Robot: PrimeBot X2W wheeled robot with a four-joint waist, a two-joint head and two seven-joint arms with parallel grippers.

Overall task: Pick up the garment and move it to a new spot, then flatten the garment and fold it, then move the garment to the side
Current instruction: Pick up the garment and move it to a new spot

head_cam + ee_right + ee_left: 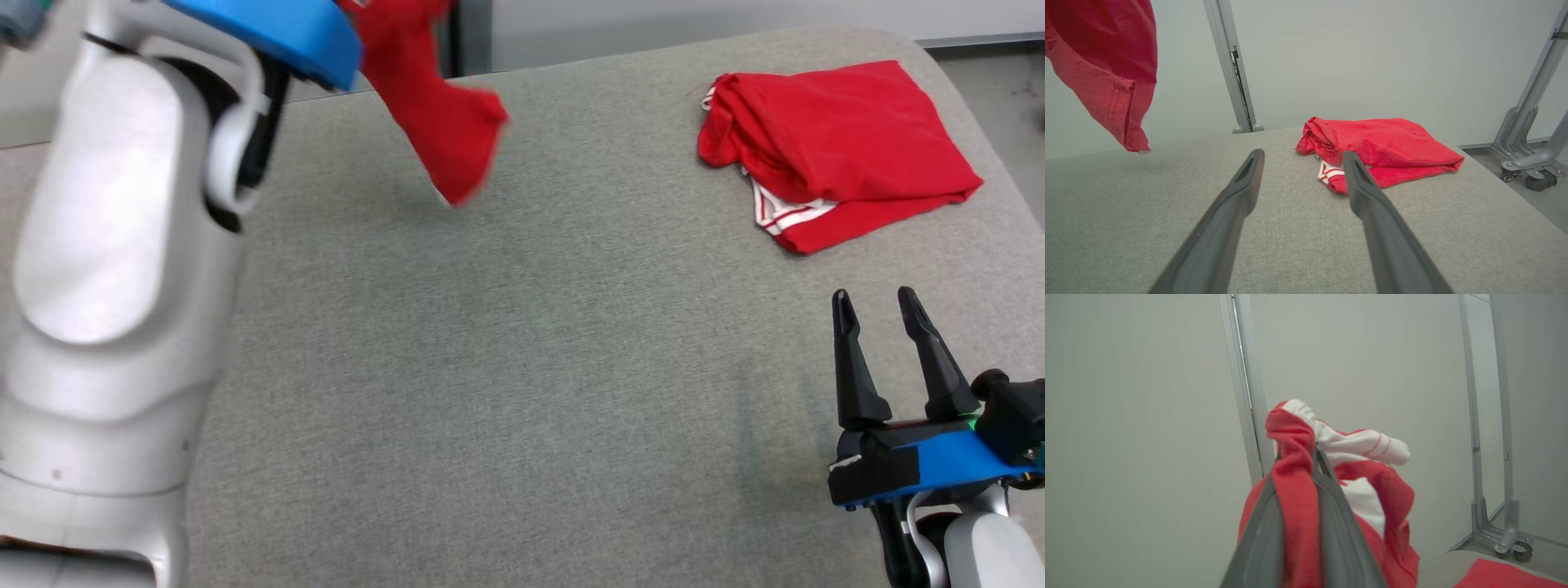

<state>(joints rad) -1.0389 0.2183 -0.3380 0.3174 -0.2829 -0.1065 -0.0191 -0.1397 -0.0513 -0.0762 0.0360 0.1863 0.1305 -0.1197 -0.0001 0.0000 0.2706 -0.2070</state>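
The garment (pixel 441 122), red with white striped trim, hangs bunched in the air above the far left of the worktop (pixel 522 367), its lowest corner clear of the grey cover. My left gripper (pixel 1298 453) has it: the fingers are nearly closed, with a thick fold of red cloth pinched between them. My right gripper (pixel 873 298) is wide open with nothing in it, low over the near right corner. Beyond it, at the far right, lies the other garment (pixel 841 147), red too and already folded.

I judge this to be the first step, with the lift done and the carry in hand. Next I should lower the cloth onto the bare middle, well apart from the folded one, let go, then spread it flat with both grippers.
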